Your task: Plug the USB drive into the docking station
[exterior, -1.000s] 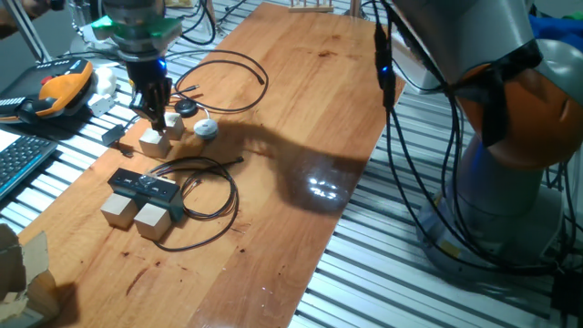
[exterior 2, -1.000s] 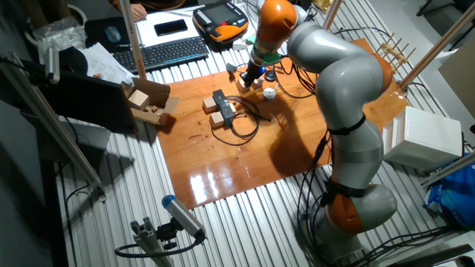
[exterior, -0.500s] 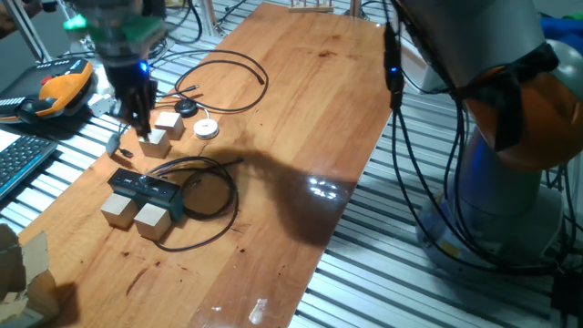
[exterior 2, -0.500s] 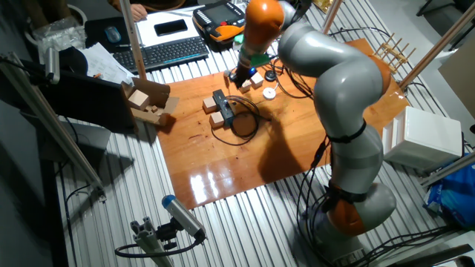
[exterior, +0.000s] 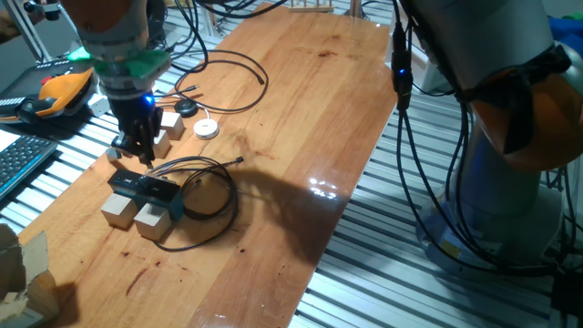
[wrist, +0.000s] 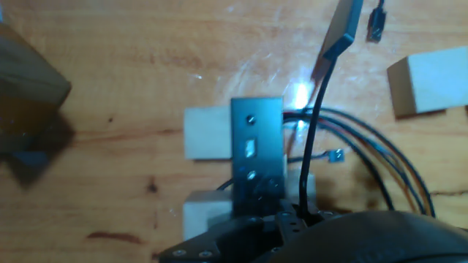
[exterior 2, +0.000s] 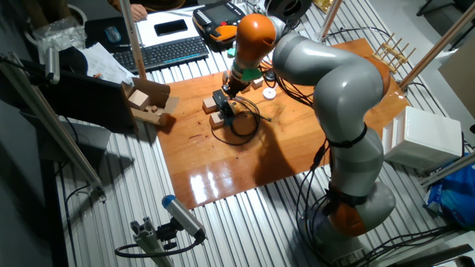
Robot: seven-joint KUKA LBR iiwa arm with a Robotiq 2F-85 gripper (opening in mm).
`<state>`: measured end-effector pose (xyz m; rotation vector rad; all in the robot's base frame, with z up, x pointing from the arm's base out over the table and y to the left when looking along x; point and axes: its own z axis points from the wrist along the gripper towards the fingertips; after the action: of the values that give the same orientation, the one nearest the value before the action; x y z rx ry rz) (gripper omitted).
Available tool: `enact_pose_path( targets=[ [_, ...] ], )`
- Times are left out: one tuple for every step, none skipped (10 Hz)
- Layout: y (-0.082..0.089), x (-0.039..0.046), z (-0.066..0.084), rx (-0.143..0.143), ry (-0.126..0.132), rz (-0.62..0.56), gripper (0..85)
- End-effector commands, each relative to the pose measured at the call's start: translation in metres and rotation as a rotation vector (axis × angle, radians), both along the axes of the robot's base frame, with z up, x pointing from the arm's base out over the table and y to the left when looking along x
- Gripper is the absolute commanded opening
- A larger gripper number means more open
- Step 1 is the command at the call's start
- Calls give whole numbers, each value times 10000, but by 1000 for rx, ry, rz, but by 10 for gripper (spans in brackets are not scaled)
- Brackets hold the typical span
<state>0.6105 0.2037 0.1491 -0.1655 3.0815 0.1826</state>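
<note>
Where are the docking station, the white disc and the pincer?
docking station (exterior: 144,188): one fixed view, top face of the black bar.
white disc (exterior: 207,128): one fixed view, centre of the round top.
pincer (exterior: 137,152): one fixed view, between the fingertips, just above the docking station's far end.

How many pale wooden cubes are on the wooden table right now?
4: two cubes touching the docking station, two more beside the gripper, one partly behind it. Others may be hidden.

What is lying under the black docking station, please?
The docking station rests on pale wooden cubes; two show at its near side. Its looped cable lies beside it. The gripper hangs above. Whatever is directly beneath stays covered.
</note>
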Motion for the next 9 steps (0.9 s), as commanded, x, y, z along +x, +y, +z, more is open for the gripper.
enact_pose_path(
  targets=[
    [18,-32,-4,-2,-3,-8,0],
    [48,-47,-44,-1,-20,-24,0],
    [81,-49,-83,4,-33,-51,0],
    [114,-46,-104,-5,-44,-58,0],
    [130,-54,-103,0,-43,-61,0],
    [141,-65,-106,-6,-47,-57,0],
    [147,-75,-104,-12,-48,-50,0],
    [157,-87,-110,-15,-48,-49,0],
    [158,-89,-119,-15,-45,-47,0]
  ],
)
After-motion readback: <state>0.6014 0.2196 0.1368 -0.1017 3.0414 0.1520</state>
